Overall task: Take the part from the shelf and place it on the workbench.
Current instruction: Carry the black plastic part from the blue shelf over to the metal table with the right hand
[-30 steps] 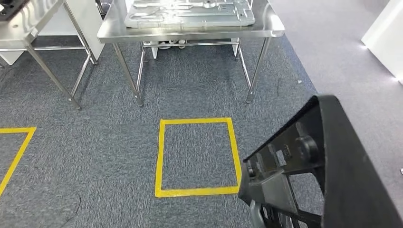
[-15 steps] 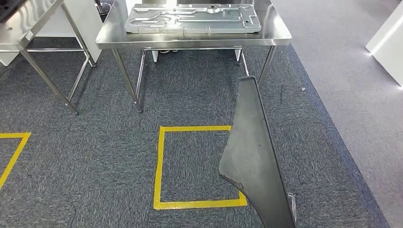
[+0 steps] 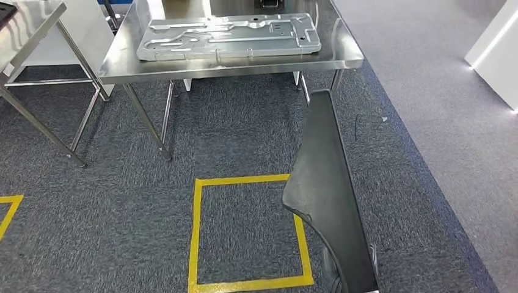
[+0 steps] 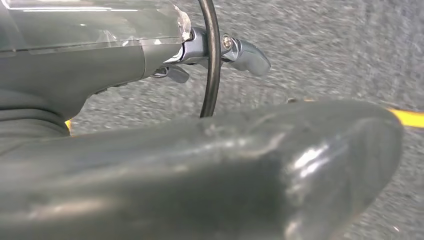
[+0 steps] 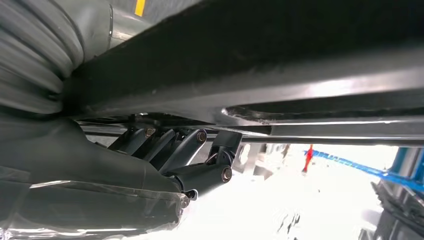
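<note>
A long black part stands edge-on at lower right of the head view, above the carpet. My right hand grips it from below, dark fingers curled around a bar of the part; a grey bit of that hand peeks out beneath the part. The steel workbench lies ahead at the top, carrying a large grey stamped metal plate. My left hand hangs over the carpet, its thumb and fingers apart with nothing between them.
A yellow taped square marks the grey carpet in front of the workbench. A second steel table stands at far left. A white unit sits at the right beyond a lighter floor strip.
The black part swung from showing its ribbed face to edge-on a second ago. Since then the camera has moved, and the workbench sits larger and more to the left.
</note>
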